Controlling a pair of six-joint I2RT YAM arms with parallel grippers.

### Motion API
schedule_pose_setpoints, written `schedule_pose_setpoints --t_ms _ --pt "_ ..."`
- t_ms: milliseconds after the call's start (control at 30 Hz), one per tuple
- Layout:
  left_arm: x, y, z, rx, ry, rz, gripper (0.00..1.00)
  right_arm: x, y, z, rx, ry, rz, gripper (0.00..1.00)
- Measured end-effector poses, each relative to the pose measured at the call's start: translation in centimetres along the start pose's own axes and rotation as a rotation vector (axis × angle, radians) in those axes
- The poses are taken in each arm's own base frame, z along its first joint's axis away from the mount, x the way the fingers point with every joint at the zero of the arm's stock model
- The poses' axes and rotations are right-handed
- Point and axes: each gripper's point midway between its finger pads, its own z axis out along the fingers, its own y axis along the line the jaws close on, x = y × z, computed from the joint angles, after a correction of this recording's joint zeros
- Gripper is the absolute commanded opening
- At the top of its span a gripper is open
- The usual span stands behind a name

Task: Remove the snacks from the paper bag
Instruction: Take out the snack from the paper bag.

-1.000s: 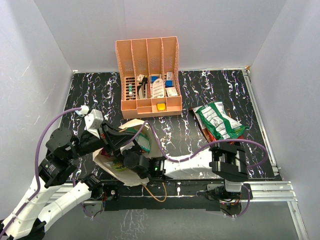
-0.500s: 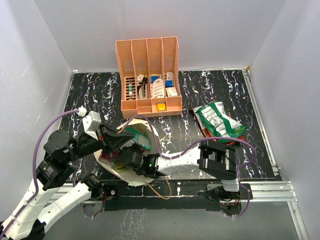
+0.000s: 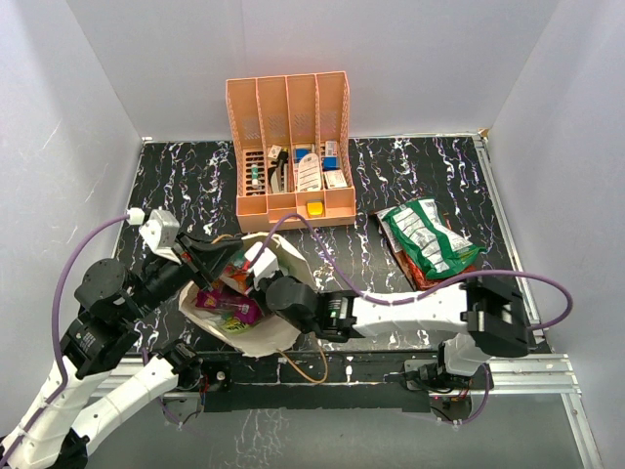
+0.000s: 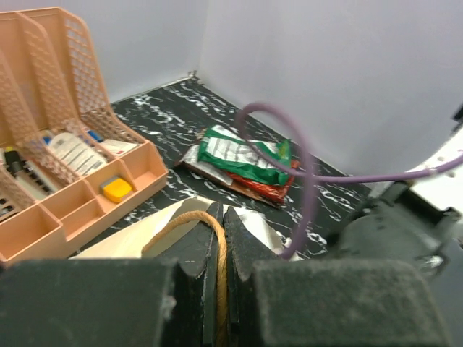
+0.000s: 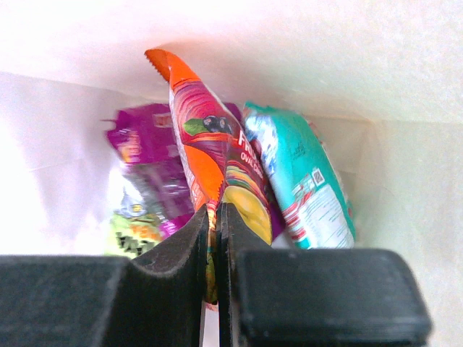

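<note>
Top view: right fingertips are hidden inside the mouth of the paper bag, lower left of frame. The bag interior is overexposed in the right wrist view. The purple packet is blurred at left and the teal-white packet sits right of centre.

The peach organizer is cut off at upper left in the left wrist view.

The green packet lies over the red packet, outside the bag at right of centre.

The right arm is stretched low across the lower frame toward the left. The right gripper is clamped on the orange packet, which stands upright.

The left arm is bent with its wrist over the bag. The left gripper is pinched on the brown cord handle.
</note>
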Motion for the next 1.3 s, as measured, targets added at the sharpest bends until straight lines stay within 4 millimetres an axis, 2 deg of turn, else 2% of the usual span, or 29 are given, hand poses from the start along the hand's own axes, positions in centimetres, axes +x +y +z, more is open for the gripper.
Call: schedule_pose_setpoints --t_ms 233,367,467,667,900,1000,1100,1200,1300 --pt "-1.1 2.6 0.6 -0.141 0.003 0.054 0.00 -3.4 1.7 -2.8 -0.151 -0.076 0.074 0.07" --pt "-1.9 4.1 0.7 -0.226 0.007 0.092 0.00 -4.5 1.4 -4.0 -0.152 -0.067 0.108 0.07" --pt "-2.0 5.6 0.1 -0.312 0.012 0.114 0.00 -6.2 0.8 -5.5 -0.150 -0.066 0.149 0.07" --pt "-2.2 7.9 -1.0 -0.451 0.015 0.139 0.00 -11.8 -1.0 -10.7 -0.181 -0.147 0.246 0.07" --pt "-2.3 9.9 -1.8 -0.569 0.021 0.166 0.00 -21.0 -3.5 -17.9 -0.242 -0.315 0.335 0.07" --pt "-2.5 10.8 -2.0 -0.613 0.040 0.226 0.00 -23.8 -5.9 -20.0 -0.176 -0.384 0.366 0.07" --pt "-3.2 11.5 -2.2 -0.649 0.060 0.295 0.00 -25.1 -10.3 -20.9 0.032 -0.432 0.370 0.07" --pt "-4.0 12.2 -2.3 -0.689 0.085 0.376 0.00 -23.9 -14.9 -19.8 0.287 -0.407 0.313 0.07" --pt "-4.3 13.2 -2.6 -0.735 0.125 0.461 0.00 -21.5 -21.7 -17.1 0.542 -0.324 0.255 0.07"
